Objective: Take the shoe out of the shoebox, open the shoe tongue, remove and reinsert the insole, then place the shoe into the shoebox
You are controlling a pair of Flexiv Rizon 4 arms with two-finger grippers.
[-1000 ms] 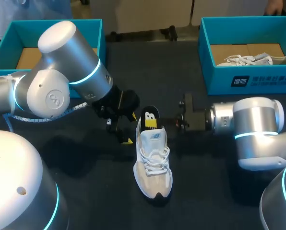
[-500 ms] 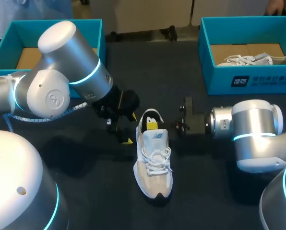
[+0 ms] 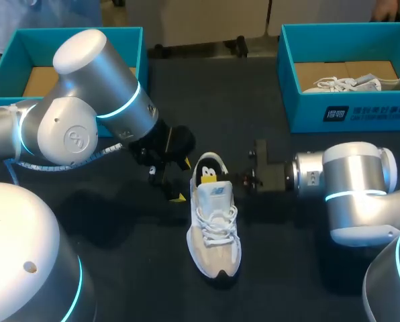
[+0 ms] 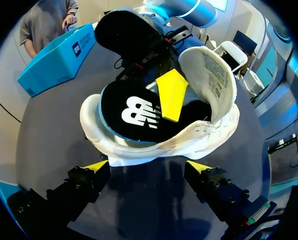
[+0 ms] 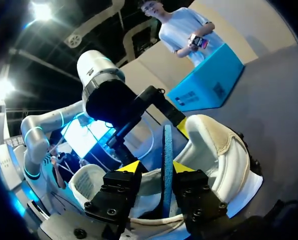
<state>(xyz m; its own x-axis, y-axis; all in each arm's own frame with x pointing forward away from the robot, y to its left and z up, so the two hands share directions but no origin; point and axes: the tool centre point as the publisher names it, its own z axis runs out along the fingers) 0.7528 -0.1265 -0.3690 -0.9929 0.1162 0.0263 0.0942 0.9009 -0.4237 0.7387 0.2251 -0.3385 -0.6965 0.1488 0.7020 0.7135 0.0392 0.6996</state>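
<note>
A white lace-up shoe (image 3: 215,235) lies on the dark table mid-way between my arms, heel toward the far side. Its black insole (image 3: 209,164) stands partly up out of the heel opening. My right gripper (image 3: 237,178) is at the heel from the right. In the right wrist view the insole (image 5: 167,145) stands edge-on between the right gripper's (image 5: 155,166) fingers, with a gap on one side, so it is open. My left gripper (image 4: 148,166) is open just left of the shoe's heel (image 4: 154,145), touching nothing. The tongue (image 4: 209,75) is in its normal place.
A blue shoebox (image 3: 361,114) at the back right holds another white shoe (image 3: 361,84). A second blue shoebox (image 3: 19,40) stands at the back left, behind my left arm. Bare table lies in front of the shoe.
The insole has sunk a little lower into the heel, and the shoe has shifted slightly. My right gripper's fingers have loosened around the insole. The left arm has kept still.
</note>
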